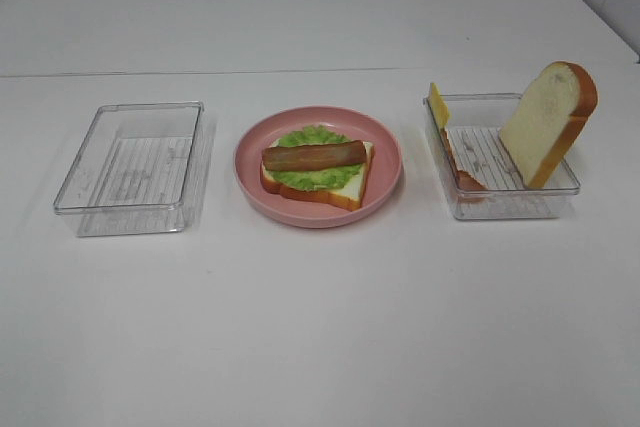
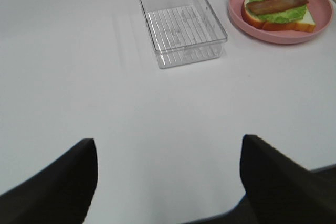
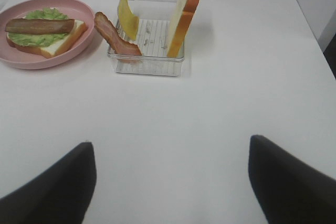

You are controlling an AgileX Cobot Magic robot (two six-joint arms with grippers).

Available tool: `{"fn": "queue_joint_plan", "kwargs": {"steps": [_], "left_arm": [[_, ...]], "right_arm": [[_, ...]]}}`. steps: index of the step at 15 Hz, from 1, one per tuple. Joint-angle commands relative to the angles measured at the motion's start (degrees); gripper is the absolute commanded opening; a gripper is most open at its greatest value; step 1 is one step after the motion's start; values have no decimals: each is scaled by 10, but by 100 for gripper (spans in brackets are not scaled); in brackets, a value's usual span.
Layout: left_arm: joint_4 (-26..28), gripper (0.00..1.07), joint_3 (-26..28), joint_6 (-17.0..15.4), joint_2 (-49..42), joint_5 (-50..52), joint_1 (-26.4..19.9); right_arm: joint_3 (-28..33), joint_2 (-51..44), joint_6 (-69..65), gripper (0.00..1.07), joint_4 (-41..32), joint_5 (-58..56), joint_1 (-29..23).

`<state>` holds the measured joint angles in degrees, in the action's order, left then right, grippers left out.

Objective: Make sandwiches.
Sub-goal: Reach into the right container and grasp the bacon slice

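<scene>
Left of the sandwich (image 1: 315,169), a clear tray (image 1: 140,169)

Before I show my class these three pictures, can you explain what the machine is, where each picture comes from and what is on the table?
It is a two-armed robot making a toy sandwich. One picture looks down from a high camera; the other two come from wrist cameras, where the dark shapes are the left hand and right hand, both open and empty. On the table a pink plate holds a bread slice, lettuce and a bacon strip. The left clear tray is empty. The right clear tray holds a leaning bread slice, a cheese slice and a second bacon strip.
</scene>
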<state>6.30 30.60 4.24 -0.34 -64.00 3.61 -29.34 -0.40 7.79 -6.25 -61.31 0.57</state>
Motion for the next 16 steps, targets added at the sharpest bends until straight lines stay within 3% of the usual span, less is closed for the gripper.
{"fn": "queue_joint_plan", "kwargs": {"steps": [1,5,9,13,16], "left_arm": [[-5,73,-19,2,-13,44,0],[-5,72,-19,2,-13,44,1],[-5,72,-19,2,-13,44,1],[-5,72,-19,2,-13,44,1],[-6,72,-19,0,-13,44,1]], "right_arm": [[3,-7,3,76,-9,4,1],[-3,2,-15,76,-23,16,1],[-10,66,-45,76,-23,115,1],[-12,238,-44,76,-28,245,1],[-56,425,-37,76,-57,239,1]]}}
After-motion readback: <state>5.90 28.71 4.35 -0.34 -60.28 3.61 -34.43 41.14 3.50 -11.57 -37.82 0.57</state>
